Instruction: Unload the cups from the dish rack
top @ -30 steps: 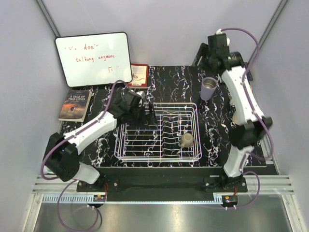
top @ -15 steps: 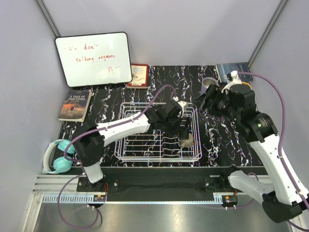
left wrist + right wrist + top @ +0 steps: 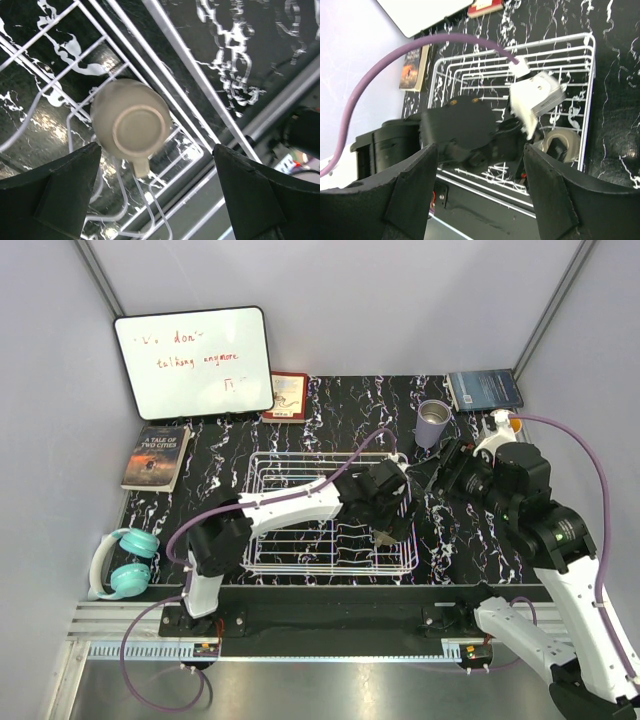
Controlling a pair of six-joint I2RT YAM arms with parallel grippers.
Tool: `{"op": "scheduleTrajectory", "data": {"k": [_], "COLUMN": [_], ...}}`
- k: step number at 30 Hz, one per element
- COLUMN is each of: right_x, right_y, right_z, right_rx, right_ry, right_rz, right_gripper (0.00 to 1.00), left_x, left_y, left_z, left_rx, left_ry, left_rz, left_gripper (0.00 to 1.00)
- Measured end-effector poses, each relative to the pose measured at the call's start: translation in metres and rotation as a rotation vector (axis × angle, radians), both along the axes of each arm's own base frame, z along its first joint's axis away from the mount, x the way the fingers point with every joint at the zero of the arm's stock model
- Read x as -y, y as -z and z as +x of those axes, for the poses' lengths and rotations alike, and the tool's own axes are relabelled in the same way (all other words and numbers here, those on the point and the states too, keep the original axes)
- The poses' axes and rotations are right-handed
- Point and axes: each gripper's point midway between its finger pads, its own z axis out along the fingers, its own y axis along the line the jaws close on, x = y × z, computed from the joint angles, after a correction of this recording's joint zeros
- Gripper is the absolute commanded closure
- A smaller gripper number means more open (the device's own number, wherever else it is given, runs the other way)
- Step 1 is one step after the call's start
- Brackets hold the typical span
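In the near right corner of the dish rack (image 3: 300, 567), one cream cup (image 3: 131, 125) stands inverted on the wires, base up. The left gripper (image 3: 156, 148) hangs above it, its fingers (image 3: 55, 195) spread wide with nothing between them. In the left wrist view the cup sits off the centreline. It is nearer the finger at the left of that picture than the other, slightly ahead of both tips, and touches neither.

The step in hand appears to be the grasp of this cup. To do it well:

- Centre first. Shift the gripper until the round base lies midway between the two fingers.
- Descend only then. The rack's raised side runs just beside the cup, so one finger must pass between cup wall and wire without snagging.
- Close on the body below the base ring, then lift straight up, clear of the prongs.

A short stub shows under the cup's edge in the wrist view; it is the cup's handle, not a prong.

The right gripper (image 3: 480, 147) waits just outside the rack's right side, its fingers also wide apart and empty. A lavender cup (image 3: 433, 423) stands upright on the table (image 3: 340, 410), beyond the rack's far right corner and out of the rack.
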Motion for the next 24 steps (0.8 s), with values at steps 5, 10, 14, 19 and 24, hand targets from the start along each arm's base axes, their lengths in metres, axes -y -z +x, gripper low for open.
{"op": "scheduleTrajectory", "data": {"k": [5,10,14,19,24], "right_x": [-0.002,-0.003,-0.004,-0.005,-0.005], "right_y": [0.008,0.012,0.018,0.026,0.031], "right_z": [-0.001,-0.001,-0.002,-0.003,-0.004], "right_rx": [-0.026,-0.038,-0.053,-0.073,-0.084], "right_ry": [-0.014,-0.016,-0.023,-0.032,-0.032], "right_rz": [-0.005,-0.010,-0.013,-0.017,-0.021], "right_gripper": [0.24,0.24,0.24,0.24,0.25], "left_x": [0.001,0.000,-0.002,-0.008,-0.011], "left_y": [0.020,0.021,0.026,0.041,0.042], "left_z": [0.006,0.011,0.017,0.028,0.034], "left_rx": [0.009,0.036,0.064,0.101,0.133], "left_ry": [-0.016,-0.039,-0.070,-0.111,-0.135], "left_rz": [0.048,0.068,0.090,0.140,0.159], "left_gripper": [0.02,0.07,0.19,0.23,0.42]}}
